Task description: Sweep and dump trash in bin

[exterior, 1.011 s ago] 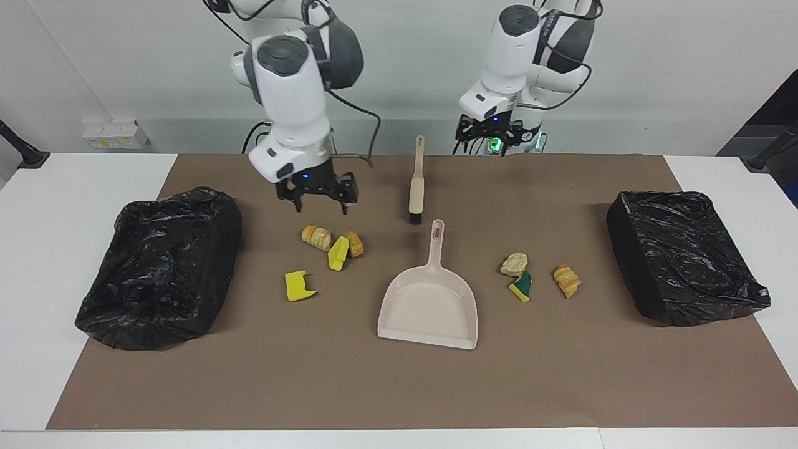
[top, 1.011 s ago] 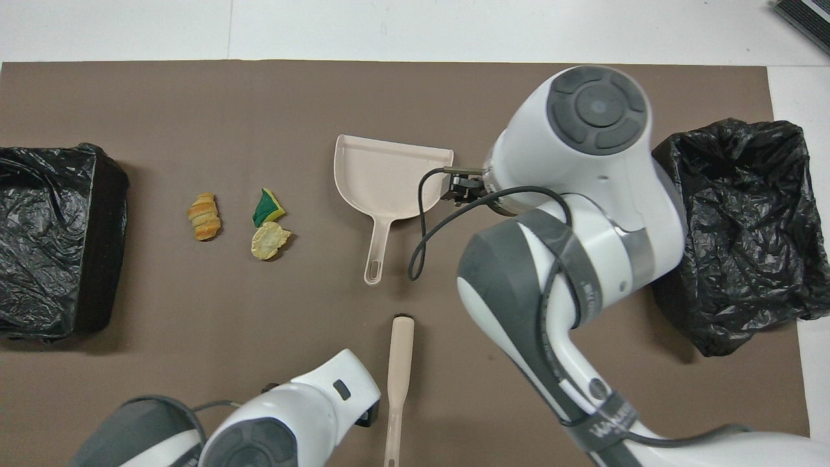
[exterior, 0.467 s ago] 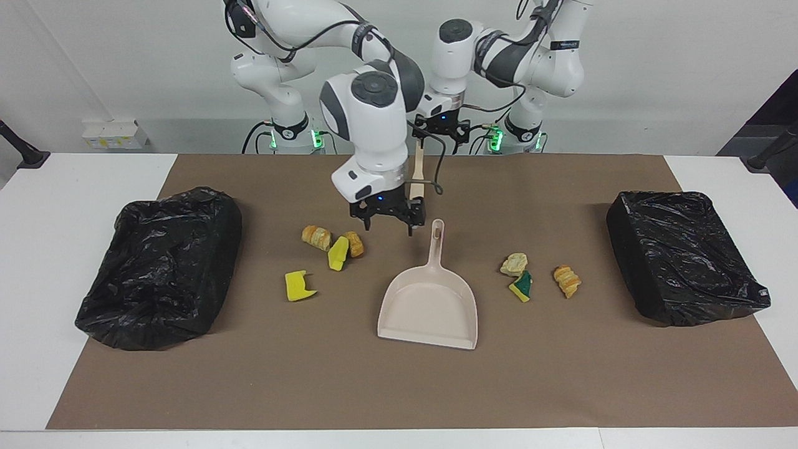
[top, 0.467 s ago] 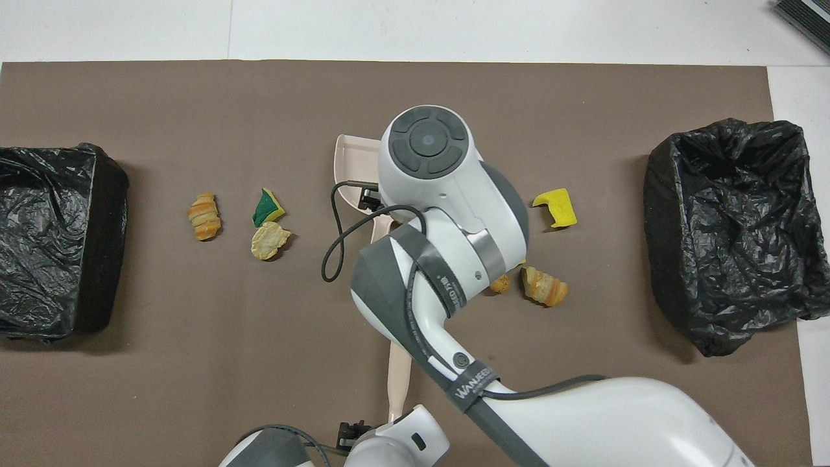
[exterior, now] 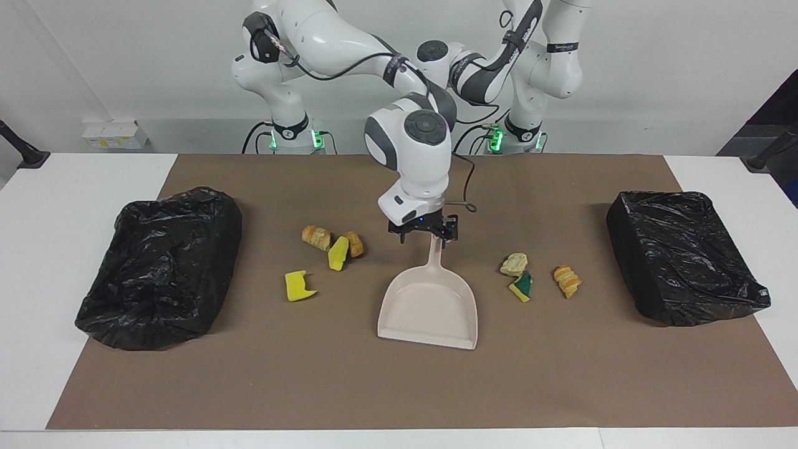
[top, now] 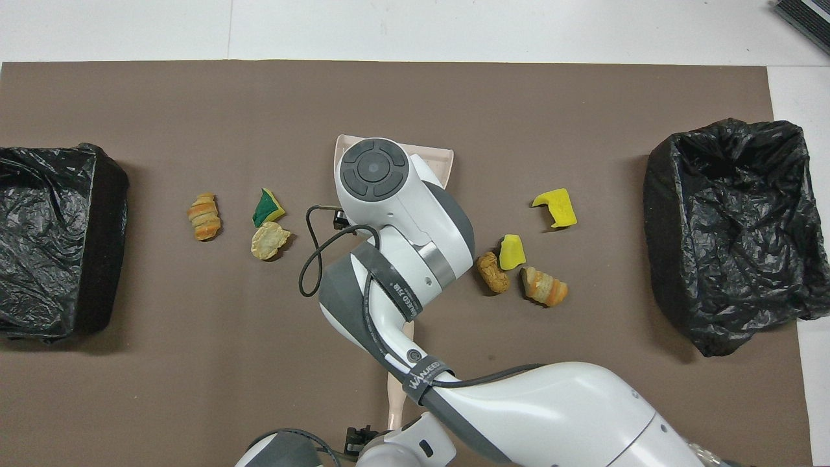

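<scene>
Several scraps of trash lie on the brown mat on either side of a beige dustpan (exterior: 430, 312) (top: 439, 159). Toward the right arm's end are a pastry (exterior: 317, 237), a yellow sponge chunk (exterior: 338, 254), a brown piece (exterior: 355, 244) and a yellow chunk (exterior: 298, 285). Toward the left arm's end are a pale piece (exterior: 514, 264), a green-and-yellow sponge (exterior: 522, 287) and a croissant (exterior: 567, 280). My right gripper (exterior: 426, 234) hangs open at the upper end of the dustpan's handle. My left gripper (top: 356, 443) is by the brush handle (top: 397, 397), hidden in the facing view.
Two bins lined with black bags stand at the mat's ends, one (exterior: 162, 268) toward the right arm's end, the other (exterior: 682, 255) toward the left arm's. The right arm covers most of the dustpan and the brush in the overhead view.
My right gripper has swung from above the scraps at its own end across to the dustpan's handle and come lower. The left arm has moved in over the brush's handle end.
</scene>
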Robot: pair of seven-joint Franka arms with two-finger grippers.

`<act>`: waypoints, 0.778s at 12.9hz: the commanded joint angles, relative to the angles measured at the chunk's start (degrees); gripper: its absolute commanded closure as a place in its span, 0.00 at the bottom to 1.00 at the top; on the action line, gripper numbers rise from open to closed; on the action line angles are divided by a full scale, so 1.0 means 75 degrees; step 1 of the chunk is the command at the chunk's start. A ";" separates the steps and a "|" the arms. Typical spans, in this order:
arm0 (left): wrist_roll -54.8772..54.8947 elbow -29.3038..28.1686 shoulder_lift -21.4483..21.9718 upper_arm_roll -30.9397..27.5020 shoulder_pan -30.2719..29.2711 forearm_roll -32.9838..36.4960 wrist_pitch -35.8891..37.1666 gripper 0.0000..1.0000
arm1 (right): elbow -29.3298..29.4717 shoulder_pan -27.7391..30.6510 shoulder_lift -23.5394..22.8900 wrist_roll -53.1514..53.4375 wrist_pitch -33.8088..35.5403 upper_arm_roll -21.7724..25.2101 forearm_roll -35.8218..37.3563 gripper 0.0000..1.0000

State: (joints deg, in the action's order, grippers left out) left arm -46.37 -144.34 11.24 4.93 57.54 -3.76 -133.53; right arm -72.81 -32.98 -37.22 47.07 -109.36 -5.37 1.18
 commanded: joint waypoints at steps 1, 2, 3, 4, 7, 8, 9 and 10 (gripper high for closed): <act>-0.0169 -0.0173 -0.0010 -0.0142 0.0320 -0.0050 -0.0313 0.00 | 0.0029 -0.0067 -0.0018 0.0158 -0.0044 0.0013 -0.0017 0.04; -0.0169 -0.0184 -0.0022 -0.0142 0.0320 -0.0050 -0.0313 0.00 | 0.0005 -0.0090 -0.0030 0.0181 -0.0044 0.0013 0.0006 0.07; -0.0169 -0.0161 -0.0068 -0.0142 0.0274 -0.0050 -0.0336 0.05 | -0.0169 -0.0149 -0.0042 0.0181 -0.0148 0.0013 -0.0017 0.10; -0.0169 -0.0173 -0.0092 -0.0142 0.0273 -0.0050 -0.0383 0.13 | -0.0252 -0.0149 -0.0018 0.0170 -0.0253 0.0013 -0.0006 0.16; -0.0076 -0.0161 -0.0233 -0.0165 0.0122 -0.0050 -0.0489 0.18 | -0.0416 -0.0138 -0.0007 0.0158 -0.0266 0.0013 -0.0040 0.27; -0.0052 -0.0126 -0.0256 -0.0165 0.0098 -0.0050 -0.0477 0.30 | -0.0486 -0.0126 0.0017 0.0158 -0.0266 0.0001 -0.0029 0.34; -0.0052 -0.0126 -0.0268 -0.0165 0.0097 -0.0050 -0.0454 0.50 | -0.0580 -0.0126 0.0040 0.0146 -0.0278 0.0001 -0.0029 0.56; -0.0041 -0.0114 -0.0257 -0.0177 0.0086 -0.0050 -0.0384 0.70 | -0.0581 -0.0114 0.0040 0.0134 -0.0255 0.0001 -0.0029 0.86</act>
State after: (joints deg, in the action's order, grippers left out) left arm -46.96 -144.44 9.04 3.98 58.17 -3.76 -135.59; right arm -75.43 -34.02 -37.59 47.07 -109.44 -5.35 1.18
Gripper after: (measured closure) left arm 0.300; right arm 0.330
